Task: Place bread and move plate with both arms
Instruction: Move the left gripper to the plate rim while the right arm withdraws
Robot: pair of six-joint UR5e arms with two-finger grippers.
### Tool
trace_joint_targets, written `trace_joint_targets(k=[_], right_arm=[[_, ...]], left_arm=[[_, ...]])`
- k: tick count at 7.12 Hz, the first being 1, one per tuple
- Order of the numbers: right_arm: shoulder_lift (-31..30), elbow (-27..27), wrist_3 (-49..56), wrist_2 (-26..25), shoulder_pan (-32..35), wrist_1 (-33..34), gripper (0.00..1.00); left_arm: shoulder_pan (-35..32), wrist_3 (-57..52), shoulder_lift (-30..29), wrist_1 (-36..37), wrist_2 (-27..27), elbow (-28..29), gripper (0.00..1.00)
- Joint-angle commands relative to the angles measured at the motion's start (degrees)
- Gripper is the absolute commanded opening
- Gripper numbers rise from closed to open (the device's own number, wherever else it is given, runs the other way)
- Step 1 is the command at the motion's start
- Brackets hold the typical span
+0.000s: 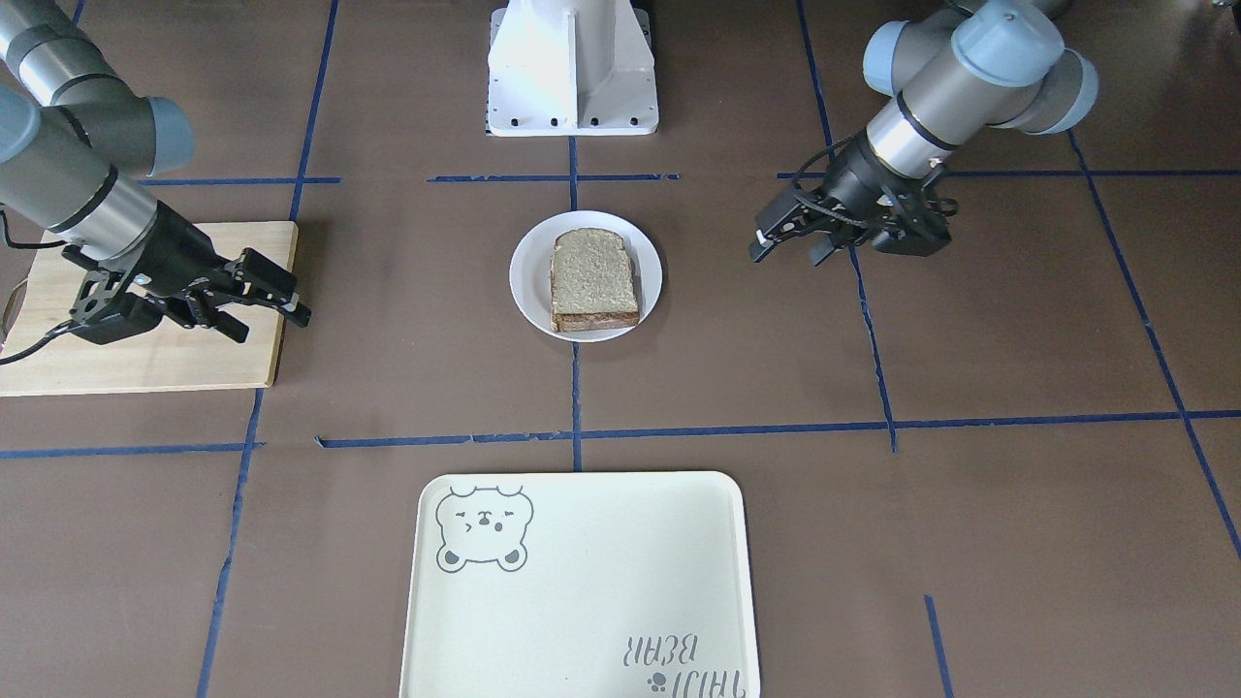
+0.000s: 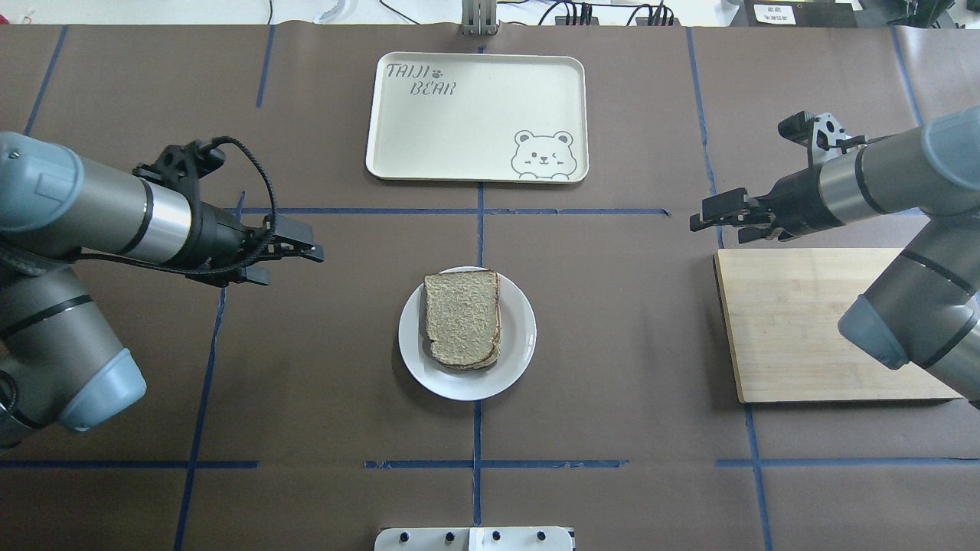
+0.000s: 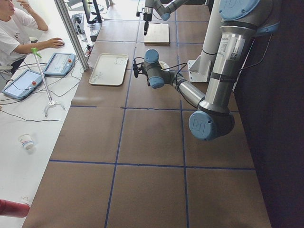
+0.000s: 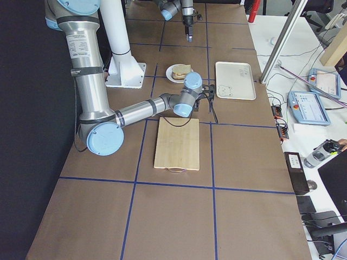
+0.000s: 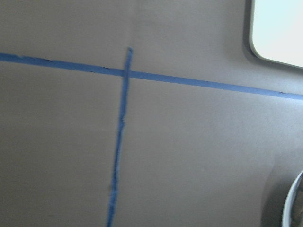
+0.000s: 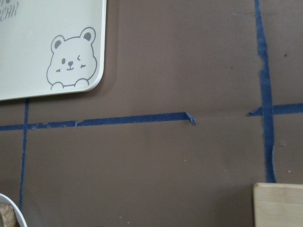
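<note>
Find the bread (image 2: 462,317) lying flat on the plate (image 2: 519,337) at bench (image 2: 612,360) centre, crust inside the rim. Treat the plate move as the likely step in hand. Bring the left claw (image 2: 291,266) in from 10 o'clock while the right claw (image 2: 712,228) backs away, both parted and empty. Pinch the near rim with the left claw alone and lift level. Mind the tray (image 2: 475,122) edge at 12 and the board (image 2: 804,321) at 3. Use the bare strips between.
</note>
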State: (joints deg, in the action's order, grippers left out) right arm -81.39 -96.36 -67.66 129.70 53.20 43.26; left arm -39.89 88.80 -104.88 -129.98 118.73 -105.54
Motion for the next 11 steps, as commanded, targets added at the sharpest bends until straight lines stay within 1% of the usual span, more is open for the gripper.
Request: trace_joint_targets(k=[1, 2, 3, 4, 5, 6, 8, 9, 10, 11], right_arm=[[-3.84, -0.05, 9.70, 7.20, 7.77, 1.04, 0.99], [-4.99, -0.05, 11.40, 10.10, 10.49, 0.95, 0.99], [-6.40, -0.92, 13.24, 11.26, 11.74, 0.95, 0.99], [-6.85, -1.46, 13.26, 11.27, 11.67, 1.04, 0.99], [-6.76, -1.55, 13.26, 10.84, 10.71, 1.04, 0.99], [-6.76, -1.55, 13.26, 10.66, 10.61, 1.04, 0.99], [-6.85, -1.64, 13.26, 10.66, 10.26, 1.12, 0.99], [-6.85, -1.64, 13.17, 10.66, 10.08, 1.12, 0.99], [-6.85, -1.64, 13.17, 10.66, 10.00, 1.12, 0.99], [-6.94, -1.64, 13.17, 10.66, 10.00, 1.12, 0.99]], left_arm=[[4.02, 11.43, -0.85, -16.27, -7.34, 5.40, 1.00], [6.21, 13.40, -0.85, -24.53, -12.34, 9.53, 1.00], [8.49, 13.59, -0.94, -26.97, -15.43, 11.13, 0.97], [10.08, 13.68, -2.50, -27.34, -17.38, 12.28, 0.93], [12.01, 13.95, -3.22, -30.82, -21.92, 13.60, 0.92], [13.51, 13.77, -3.22, -35.21, -25.45, 17.00, 0.89], [15.53, 13.95, -3.40, -43.91, -29.07, 21.85, 0.85], [16.50, 13.95, -3.92, -45.26, -29.26, 23.44, 0.76], [17.12, 13.95, -4.88, -45.19, -29.26, 23.80, 0.64], [17.82, 13.95, -4.89, -45.36, -29.35, 24.50, 0.59]])
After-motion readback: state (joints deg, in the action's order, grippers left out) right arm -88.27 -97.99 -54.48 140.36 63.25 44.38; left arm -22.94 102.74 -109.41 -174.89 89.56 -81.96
